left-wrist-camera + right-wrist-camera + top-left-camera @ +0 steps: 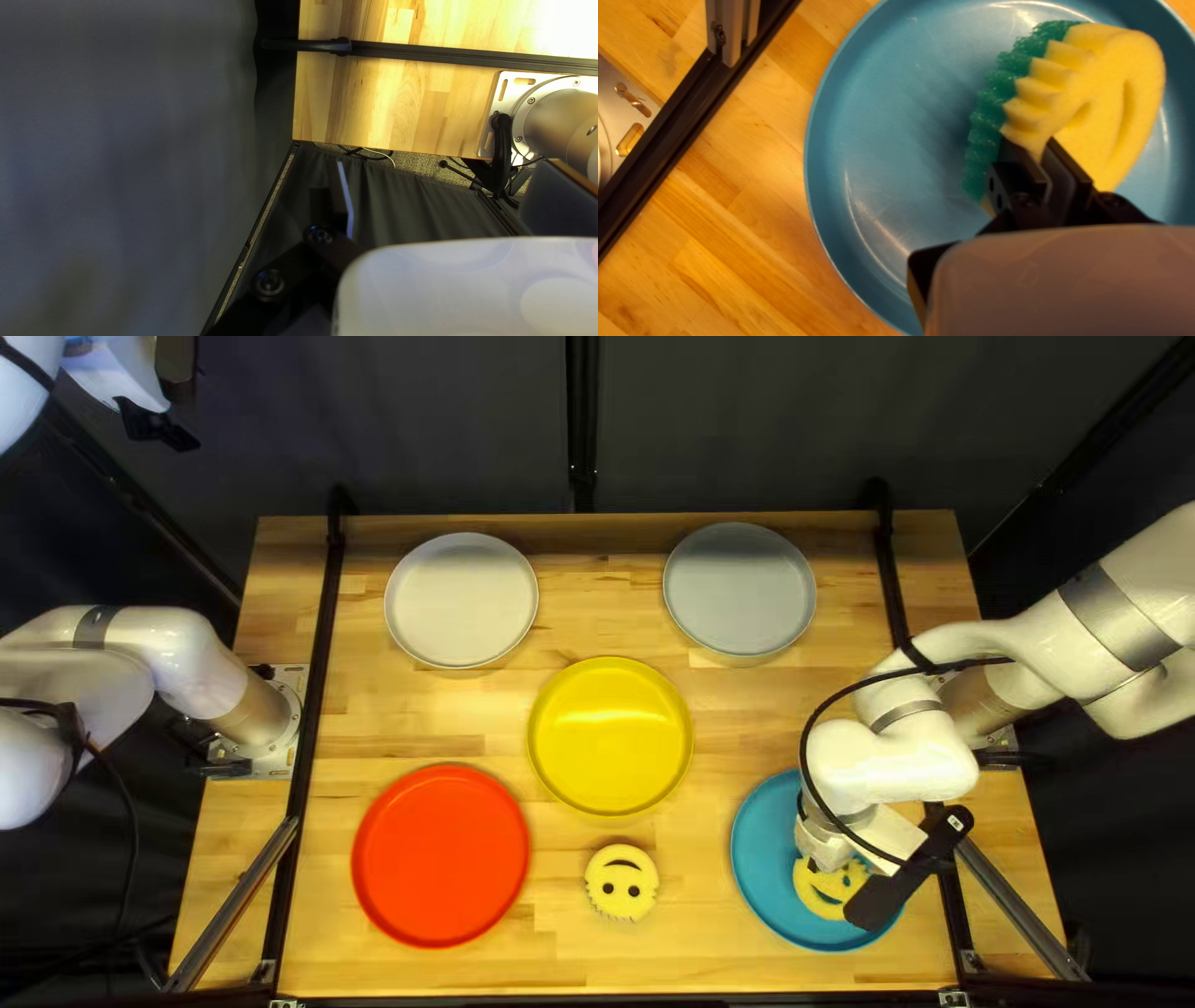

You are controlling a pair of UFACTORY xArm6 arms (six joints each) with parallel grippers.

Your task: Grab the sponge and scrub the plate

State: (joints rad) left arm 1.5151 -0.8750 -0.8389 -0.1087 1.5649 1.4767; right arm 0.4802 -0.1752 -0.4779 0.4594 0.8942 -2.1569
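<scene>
Two black fingers of the right gripper (1034, 144) are closed on the round yellow-and-green foam sponge (1126, 81), over the blue round plate (896, 124), toward its five o'clock. An off-centre pinch might let it twist under scrubbing pressure. Bare plate lies toward nine o'clock; at three, the black metal rail (952, 902) limits sweeps. The left gripper (336, 186) is open.

Wooden table (691, 952), pale laminated strips. Directly on it: white plate (461, 600) and grey plate (740, 589) near the far edge; yellow plate (610, 736) centrally; red plate (441, 856) and blue plate (762, 859) nearer, smiley sponge (621, 882) between them. Black rails (314, 697) flank these. Blue plate, partly hidden, appears flat.
</scene>
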